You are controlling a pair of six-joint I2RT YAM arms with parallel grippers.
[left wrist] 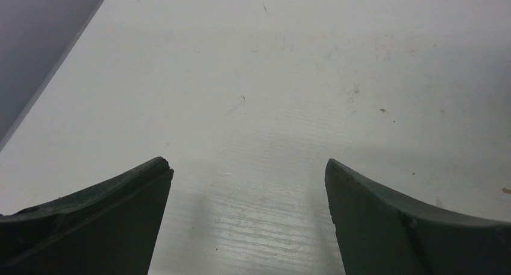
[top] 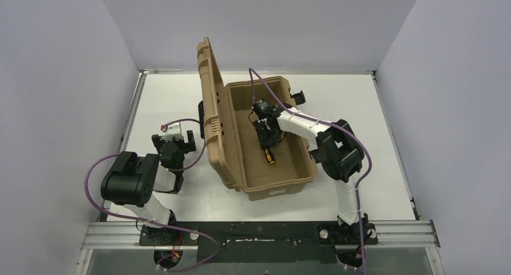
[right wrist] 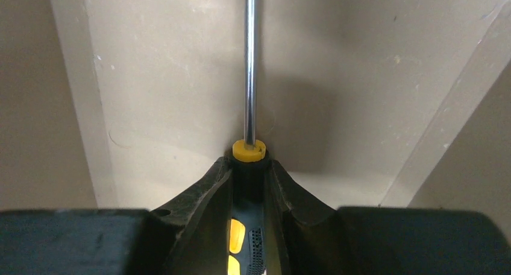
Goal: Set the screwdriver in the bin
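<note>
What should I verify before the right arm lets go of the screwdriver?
1. Grip: fingers of the right gripper clamp the screwdriver handle: ok.
2. Position: screwdriver is inside the bin walls: ok.
3. Access: lid stands open, clear of the drop: ok.
4. Gap between screwdriver and bin floor: cannot tell.
5. Other arm: left gripper is open over the table, outside the bin: ok.
</note>
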